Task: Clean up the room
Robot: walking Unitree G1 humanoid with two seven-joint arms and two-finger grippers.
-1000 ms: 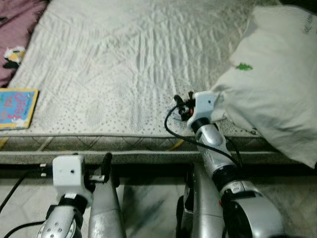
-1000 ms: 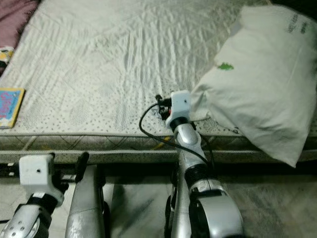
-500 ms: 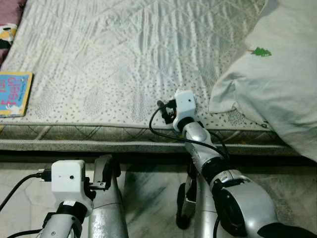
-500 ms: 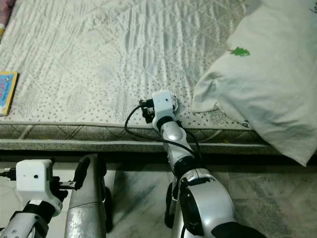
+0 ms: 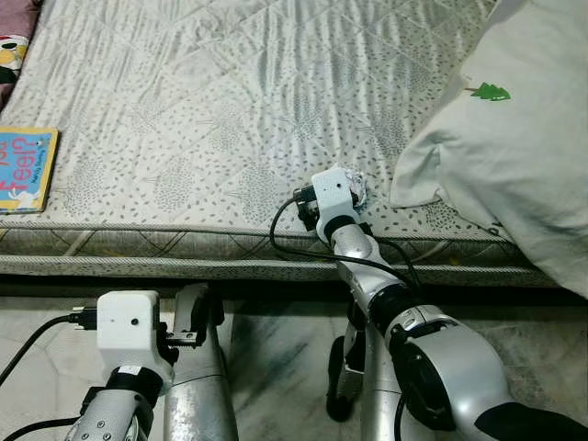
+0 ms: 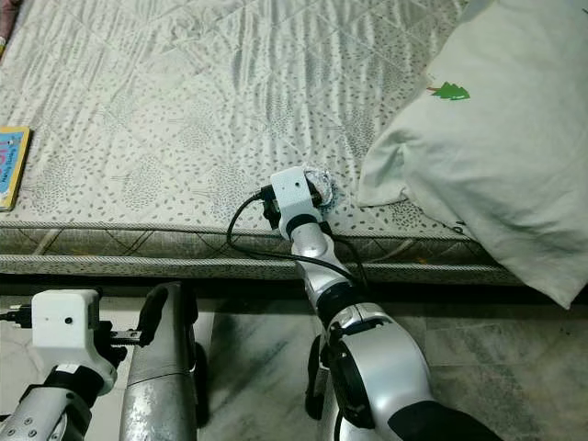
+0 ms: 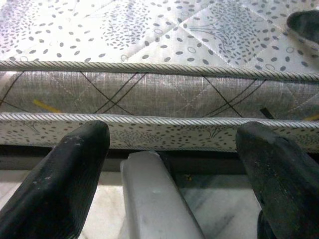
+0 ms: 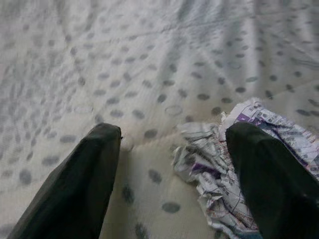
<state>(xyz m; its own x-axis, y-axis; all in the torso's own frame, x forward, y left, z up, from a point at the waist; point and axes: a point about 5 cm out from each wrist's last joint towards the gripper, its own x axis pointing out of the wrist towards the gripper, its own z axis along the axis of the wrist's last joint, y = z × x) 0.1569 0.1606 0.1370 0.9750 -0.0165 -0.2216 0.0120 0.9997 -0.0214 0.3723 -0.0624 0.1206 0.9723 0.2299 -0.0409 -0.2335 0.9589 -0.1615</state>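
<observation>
A crumpled wad of printed paper (image 8: 212,154) lies on the patterned mattress (image 5: 202,110) near its front edge. My right gripper (image 8: 172,164) rests low over the mattress with its fingers open. The wad lies under and around the right finger (image 8: 269,184). From the head, the wad (image 6: 323,181) peeks out just beyond the right wrist's white camera block (image 5: 331,193). My left gripper (image 7: 169,149) is open and empty, held low in front of the mattress's side.
A big white pillow (image 5: 514,138) with a small green tree print lies on the bed right of the wad. A colourful book (image 5: 23,170) lies at the mattress's left edge. Marble floor (image 5: 276,358) runs below the bed.
The right gripper has drawn back from the pillow's corner and moved left. The paper wad now shows at its tips. The left arm has stayed low.
</observation>
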